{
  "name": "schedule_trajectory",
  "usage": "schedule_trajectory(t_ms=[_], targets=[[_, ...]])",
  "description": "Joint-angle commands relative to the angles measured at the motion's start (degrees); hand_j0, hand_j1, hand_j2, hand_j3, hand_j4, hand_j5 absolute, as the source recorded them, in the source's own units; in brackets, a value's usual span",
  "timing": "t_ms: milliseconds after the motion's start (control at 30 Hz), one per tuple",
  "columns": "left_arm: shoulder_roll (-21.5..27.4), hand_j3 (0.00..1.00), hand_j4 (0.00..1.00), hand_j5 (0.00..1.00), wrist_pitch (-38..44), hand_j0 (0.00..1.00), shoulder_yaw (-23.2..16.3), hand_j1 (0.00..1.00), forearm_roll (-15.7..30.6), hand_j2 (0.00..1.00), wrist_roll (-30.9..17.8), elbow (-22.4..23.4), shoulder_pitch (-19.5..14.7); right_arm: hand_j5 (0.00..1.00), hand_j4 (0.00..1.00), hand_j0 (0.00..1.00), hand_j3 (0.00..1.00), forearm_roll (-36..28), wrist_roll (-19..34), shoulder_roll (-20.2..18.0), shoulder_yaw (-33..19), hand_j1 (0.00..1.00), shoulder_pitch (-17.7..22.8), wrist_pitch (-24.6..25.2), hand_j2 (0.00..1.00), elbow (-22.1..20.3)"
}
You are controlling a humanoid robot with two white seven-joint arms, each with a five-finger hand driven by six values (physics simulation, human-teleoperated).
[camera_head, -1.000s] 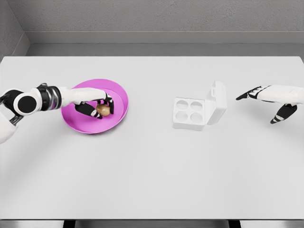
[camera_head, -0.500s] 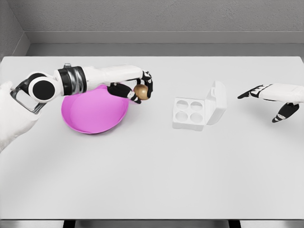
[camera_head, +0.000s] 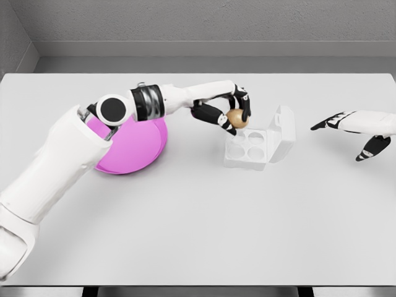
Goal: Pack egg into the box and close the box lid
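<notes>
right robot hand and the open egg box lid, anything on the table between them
Nothing: in the head view, only bare white table separates the right robot hand from the egg box lid.

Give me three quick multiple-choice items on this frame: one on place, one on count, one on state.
1. Where is the brown egg?
A. in the pink bowl
B. in the left hand over the white egg box
C. on the table

2. How many cups does the box show?
A. four
B. six
C. two

3. The box's hinged lid is:
A. shut
B. detached
C. open, standing up

Answers: 1 B, fingers wrap the egg above the box's far-left corner. 2 A, two rows of two. 3 C, it rises at the box's right side.
</notes>
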Motion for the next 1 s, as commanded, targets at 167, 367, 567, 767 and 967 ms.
schedule_trajectory(t_ms=[167, 367, 567, 767, 967], targets=[[-6.0, 0.26, 0.26, 0.26, -1.5, 0.26, 1.3, 0.26, 6.4, 0.26, 0.1, 7.6, 0.2, 1.0, 1.0, 1.0, 1.0, -0.3, 0.0, 0.3, 0.0, 1.0, 0.1, 0.1, 1.0, 0.3], [-6.9, 0.26, 0.26, 0.26, -10.0, 0.26, 2.8, 0.26, 11.2, 0.26, 1.8, 12.6, 0.6, 1.0, 1.0, 1.0, 1.0, -0.3, 0.0, 0.4, 0.0, 1.0, 0.1, 0.1, 1.0, 0.2], [-10.6, 0.28, 0.28, 0.28, -10.1, 0.28, 2.7, 0.28, 11.4, 0.28, 1.7, 19.6, 0.8, 1.0, 1.0, 1.0, 1.0, -0.2, 0.0, 0.4, 0.0, 1.0, 0.2, 0.1, 1.0, 0.2], [-11.2, 0.29, 0.29, 0.29, -10.9, 0.29, 2.6, 0.29, 11.8, 0.29, 1.6, 19.8, 1.3, 1.0, 1.0, 1.0, 1.0, -0.2, 0.0, 0.4, 0.0, 1.0, 0.2, 0.1, 1.0, 0.2], [-11.3, 0.3, 0.3, 0.3, -10.9, 0.3, 2.6, 0.3, 12.0, 0.3, 1.5, 19.9, 1.8, 1.0, 1.0, 1.0, 1.0, -0.2, 0.0, 0.4, 0.1, 1.0, 0.2, 0.1, 1.0, 0.1]])
